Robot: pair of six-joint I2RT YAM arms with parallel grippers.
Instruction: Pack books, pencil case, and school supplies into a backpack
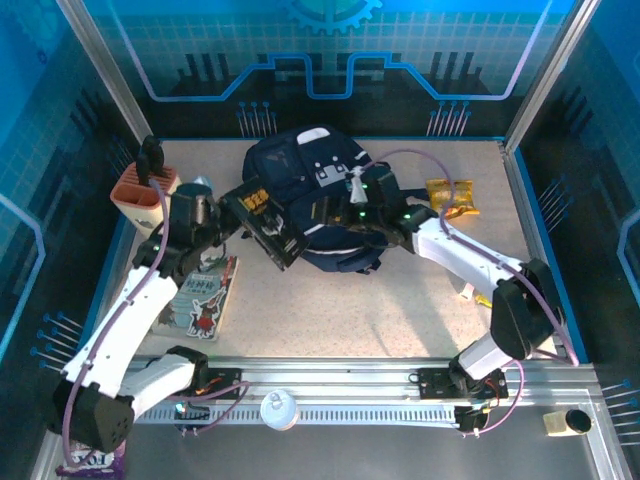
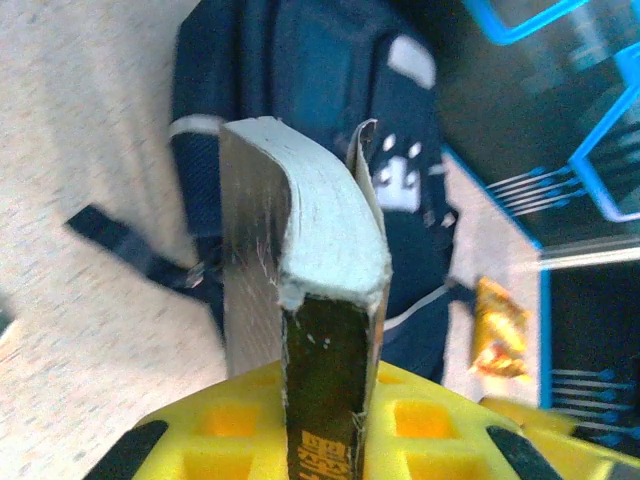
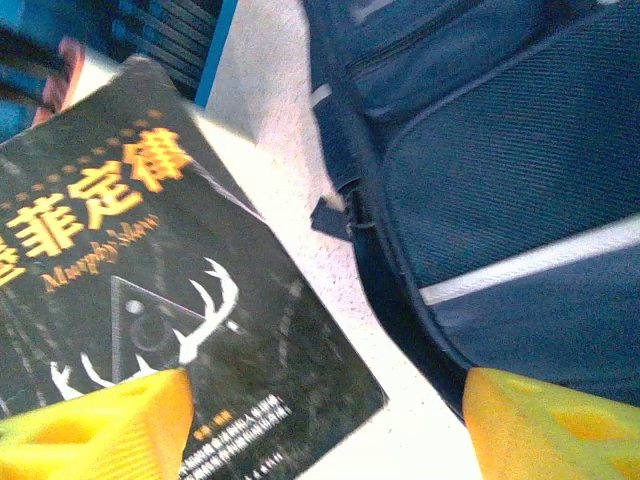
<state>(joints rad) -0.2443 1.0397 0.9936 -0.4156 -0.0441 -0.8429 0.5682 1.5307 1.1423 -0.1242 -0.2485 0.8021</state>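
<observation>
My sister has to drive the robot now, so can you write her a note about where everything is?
Left gripper: shut on the black book, held up at the left side of the backpack.
Right gripper: open over the backpack, holding nothing.
Done: black book picked up, not yet inside the bag.
Left: put it in. Then pack the cartoon book, which lies flat on the table by the left arm, and the other supplies.

laboratory robot cell: a speckled table (image 1: 400, 310) is enclosed by blue circuit-patterned panels (image 1: 330, 60) and aluminium posts (image 1: 100, 60); a left arm (image 1: 130, 320) and right arm (image 1: 470, 255) are bolted to a rail (image 1: 350, 375).
</observation>
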